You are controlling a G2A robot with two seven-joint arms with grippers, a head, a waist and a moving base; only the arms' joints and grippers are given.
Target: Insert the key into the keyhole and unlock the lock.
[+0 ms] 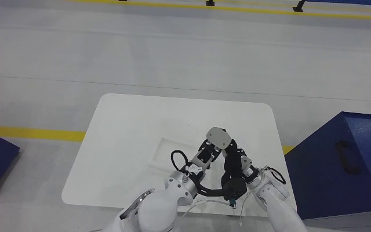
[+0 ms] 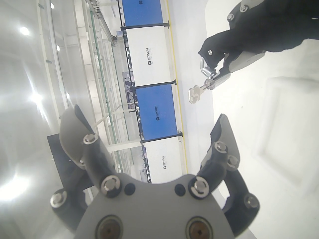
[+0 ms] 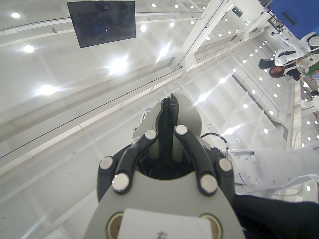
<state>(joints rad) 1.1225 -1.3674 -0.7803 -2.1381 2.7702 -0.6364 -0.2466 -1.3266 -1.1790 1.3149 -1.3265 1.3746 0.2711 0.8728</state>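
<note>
Currently the left gripper (image 2: 147, 115) has its two grey, black-padded fingers (image 2: 221, 135) spread wide, with nothing between them. Straight ahead of that gap, clear of both pads, is the flat silver metal key (image 2: 195, 95), its bow end facing the open fingers. The blade appears seated in the keyhole of the small silver metal padlock (image 2: 216, 77) (how deep it goes I cannot tell).

The padlock is held in the air, off the table, pinched near its shackle by the right gripper (image 2: 219, 63), whose arm wears a black fabric sleeve. In the right wrist view its ribbed black pads (image 3: 167, 115) are drawn close together, tips pointing up at the ceiling.

Reading of the arrangement: the right arm serves as a vise, with the keyhole turned toward the other arm so the key's bow is offered to it. The left fingers are open wide enough to take the bow. The likely step in hand is closing on it and turning. Insertion looks done, but unlocking does not. Whether the shackle has sprung is hidden by a finger.

Farther out and below is the rounded white table (image 1: 145, 122), with a shallow white rectangular tray (image 2: 286, 125) on it, well apart from the padlock.
</note>
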